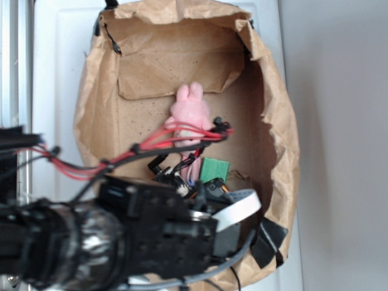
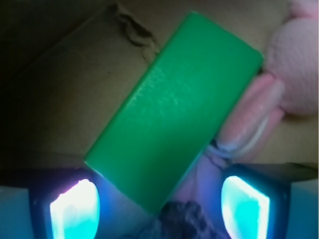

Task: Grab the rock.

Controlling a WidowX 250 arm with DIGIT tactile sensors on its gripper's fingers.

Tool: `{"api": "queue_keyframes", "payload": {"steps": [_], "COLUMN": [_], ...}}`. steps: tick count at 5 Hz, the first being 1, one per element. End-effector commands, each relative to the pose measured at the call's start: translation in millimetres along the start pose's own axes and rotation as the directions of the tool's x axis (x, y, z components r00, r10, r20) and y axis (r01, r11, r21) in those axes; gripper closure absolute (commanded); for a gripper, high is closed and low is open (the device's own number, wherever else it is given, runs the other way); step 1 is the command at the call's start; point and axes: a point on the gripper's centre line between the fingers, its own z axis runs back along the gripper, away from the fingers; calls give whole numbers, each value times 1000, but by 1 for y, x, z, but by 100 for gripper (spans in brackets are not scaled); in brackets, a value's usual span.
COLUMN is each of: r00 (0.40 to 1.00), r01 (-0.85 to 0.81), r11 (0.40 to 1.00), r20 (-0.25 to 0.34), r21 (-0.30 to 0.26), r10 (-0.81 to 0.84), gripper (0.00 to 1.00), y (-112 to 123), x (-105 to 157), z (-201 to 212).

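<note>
In the wrist view the dark-brown lumpy rock lies at the bottom edge, between my two glowing finger pads, touching neither. My gripper is open, with the jaws wide apart on either side of the rock. A green rectangular block lies diagonally just beyond the rock, its near corner against it. The pink plush bunny lies at the right, against the block. In the exterior view the rock is hidden behind my arm; the block and the bunny show.
Everything sits on crumpled brown paper lining a box, with raised paper walls all round. Red and black cables run across above the bunny. A paper fold lies to the left of the block.
</note>
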Motion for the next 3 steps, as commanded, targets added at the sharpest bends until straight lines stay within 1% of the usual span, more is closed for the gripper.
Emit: {"api": "queue_keyframes", "payload": {"steps": [1, 2, 3], "r00": [998, 999, 1000], "r01": [55, 32, 2], "r11": [998, 999, 998], "r20": [35, 25, -4], "r21": [-36, -36, -58], "r10": [-54, -31, -2], "gripper": [0, 0, 0], "y": [4, 5, 11], "x": [2, 6, 13], "z": [18, 22, 28]}}
